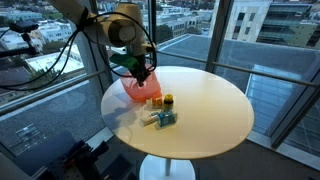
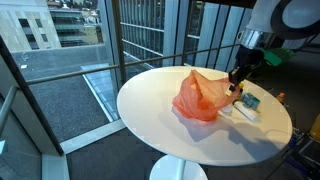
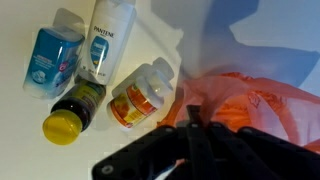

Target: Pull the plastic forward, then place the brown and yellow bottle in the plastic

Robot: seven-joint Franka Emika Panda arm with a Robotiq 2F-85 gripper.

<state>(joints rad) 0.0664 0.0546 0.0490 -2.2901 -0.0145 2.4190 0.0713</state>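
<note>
An orange plastic bag (image 2: 197,97) lies on the round white table (image 2: 160,125); it also shows in an exterior view (image 1: 137,88) and the wrist view (image 3: 255,100). My gripper (image 3: 190,118) is shut, its fingers pinching the bag's edge; it also shows in both exterior views (image 1: 141,73) (image 2: 237,80). The brown bottle with a yellow cap (image 3: 75,108) stands upright beside the bag, and shows small in an exterior view (image 1: 168,101).
Next to the brown bottle lie an orange pill bottle (image 3: 140,98), a white Pantene bottle (image 3: 105,40) and a blue container (image 3: 52,60). Glass walls and railings surround the table. The table edge is near the bag.
</note>
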